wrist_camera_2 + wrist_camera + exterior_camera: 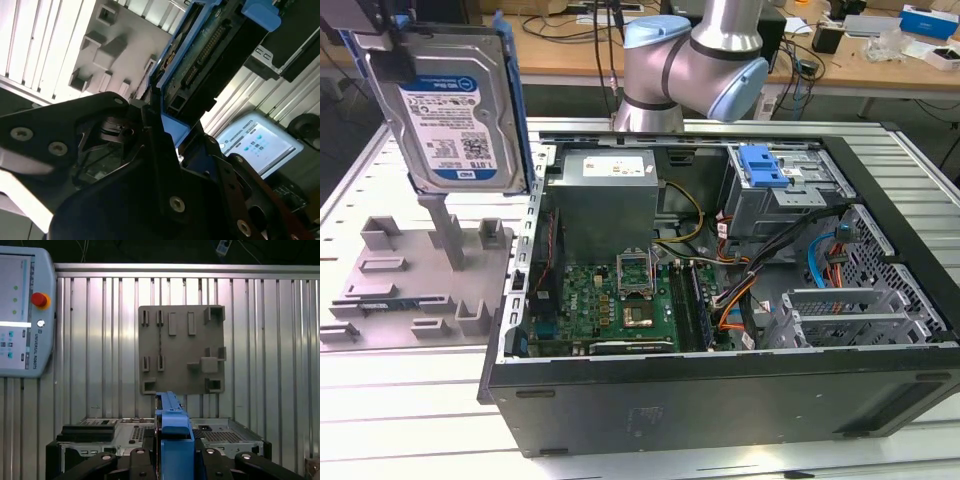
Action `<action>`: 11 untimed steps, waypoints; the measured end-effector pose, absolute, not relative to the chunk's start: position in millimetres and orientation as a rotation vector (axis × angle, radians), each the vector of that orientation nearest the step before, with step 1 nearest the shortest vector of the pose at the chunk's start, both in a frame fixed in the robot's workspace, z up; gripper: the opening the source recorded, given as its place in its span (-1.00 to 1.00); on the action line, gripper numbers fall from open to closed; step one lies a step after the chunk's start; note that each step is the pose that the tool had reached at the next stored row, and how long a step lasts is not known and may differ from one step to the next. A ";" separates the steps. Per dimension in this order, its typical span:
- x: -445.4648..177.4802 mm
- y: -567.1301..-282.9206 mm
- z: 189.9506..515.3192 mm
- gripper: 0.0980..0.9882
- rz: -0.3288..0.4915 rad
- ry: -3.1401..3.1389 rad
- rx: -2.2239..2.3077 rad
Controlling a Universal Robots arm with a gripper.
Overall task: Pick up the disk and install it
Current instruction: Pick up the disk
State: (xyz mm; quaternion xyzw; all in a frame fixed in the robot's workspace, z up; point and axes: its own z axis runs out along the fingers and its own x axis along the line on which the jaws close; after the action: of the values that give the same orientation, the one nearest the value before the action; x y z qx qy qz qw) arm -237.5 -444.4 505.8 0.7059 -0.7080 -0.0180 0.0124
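The disk [455, 105], a silver drive with a white-and-blue label in a blue carrier, hangs upright in the air at the exterior view's left, above the grey fixture plate [410, 270]. My gripper [392, 55] is shut on its upper edge. In the second wrist view the black fingers [150, 150] clamp the blue carrier and the drive's connector end [210, 45] faces the camera. The first wrist view has the carrier's thin edge [172, 435] held between the fingers [142, 460], with the fixture plate [180, 350] beyond it.
An open computer case [720, 300] lies on the ribbed metal table [380, 400], to the right of the plate in the exterior view. Its drive cage carries a blue latch [765, 165]. A teach pendant [25, 315] lies on the table. The arm's base [690, 70] stands behind the case.
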 end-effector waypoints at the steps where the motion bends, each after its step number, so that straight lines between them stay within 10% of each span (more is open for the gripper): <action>1: -234.6 -446.2 505.8 -0.39 -0.056 -2.206 2.201; 11: -199.0 -468.6 505.8 -0.39 -0.056 -2.203 2.204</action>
State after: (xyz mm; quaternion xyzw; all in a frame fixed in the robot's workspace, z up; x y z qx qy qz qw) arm -199.0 -468.6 505.8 0.7071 -0.7067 -0.0180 0.0124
